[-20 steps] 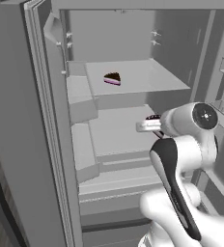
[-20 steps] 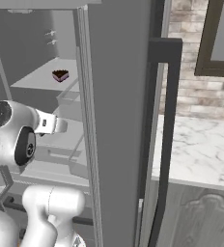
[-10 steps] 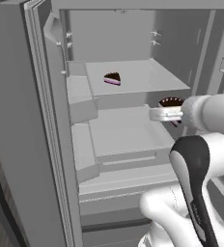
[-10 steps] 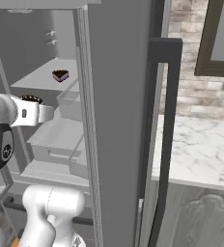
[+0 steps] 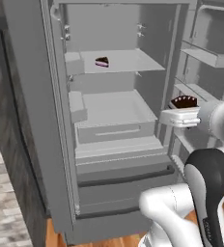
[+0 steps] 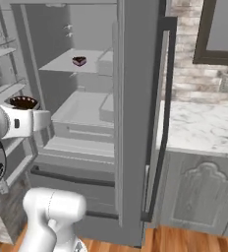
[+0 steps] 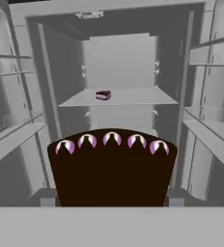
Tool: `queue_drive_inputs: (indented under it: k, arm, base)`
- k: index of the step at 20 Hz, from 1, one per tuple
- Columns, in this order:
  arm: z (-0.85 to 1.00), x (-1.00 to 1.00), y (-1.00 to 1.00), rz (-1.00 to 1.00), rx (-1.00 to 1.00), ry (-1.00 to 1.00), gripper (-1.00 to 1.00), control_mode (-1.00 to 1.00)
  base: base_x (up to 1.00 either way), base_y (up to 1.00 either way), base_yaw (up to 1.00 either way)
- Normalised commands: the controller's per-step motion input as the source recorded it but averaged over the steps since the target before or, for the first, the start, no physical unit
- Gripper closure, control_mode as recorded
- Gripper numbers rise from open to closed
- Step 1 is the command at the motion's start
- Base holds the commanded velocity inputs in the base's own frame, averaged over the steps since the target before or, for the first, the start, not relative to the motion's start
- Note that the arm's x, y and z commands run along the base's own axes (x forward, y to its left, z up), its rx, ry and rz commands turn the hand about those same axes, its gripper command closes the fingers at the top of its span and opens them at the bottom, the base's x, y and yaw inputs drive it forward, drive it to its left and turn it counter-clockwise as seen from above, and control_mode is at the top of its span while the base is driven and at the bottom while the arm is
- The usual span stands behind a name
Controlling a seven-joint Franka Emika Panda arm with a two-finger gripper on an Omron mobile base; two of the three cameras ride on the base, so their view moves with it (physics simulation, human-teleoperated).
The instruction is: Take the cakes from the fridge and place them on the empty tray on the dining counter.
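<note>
Dark-brown cake slice (image 5: 184,102) gripped in the pincer (image 5: 181,116), jaws spread wide around it, carried outside the fridge (image 5: 119,116) near the open right door's shelves (image 5: 201,53). Seen from the hand camera as a broad brown wedge (image 7: 113,166) with pinkish dots along its far edge, wide side toward the fridge back wall, long axis across the jaws, lying flat. Second cake (image 5: 102,61) resting on the upper shelf (image 5: 128,60), a little left of that shelf's middle, pink edge facing outward; exact pointing too small to tell.

Likely trouble: clipping the door shelves during a swing away, knocking the slice loose. Also tilting the wrist mid-carry, letting a soft wedge slide out of a wide, shallow hold.
</note>
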Motion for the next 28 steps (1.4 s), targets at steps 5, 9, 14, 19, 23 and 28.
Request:
queue_drive_inputs:
  k: [5,9,14,19,23,28]
  arm:
    - [0.0,0.0,0.0,0.0,0.0,0.0,1.0,1.0]
    - [0.0,0.0,0.0,0.0,0.0,0.0,1.0,1.0]
    - [0.0,0.0,0.0,0.0,0.0,0.0,1.0,1.0]
    - [0.0,0.0,0.0,0.0,0.0,0.0,1.0,1.0]
    - [0.0,0.0,0.0,0.0,0.0,0.0,1.0,1.0]
    - [0.0,0.0,0.0,0.0,0.0,0.0,1.0,1.0]
  base:
    - [-1.0,0.0,-0.02]
    - [-1.0,0.0,0.0]
    - [-1.0,0.0,0.0]
    - [-0.75,0.13,-0.6]
    - [-0.02,0.04,-1.0]
    - [0.0,0.02,-1.0]
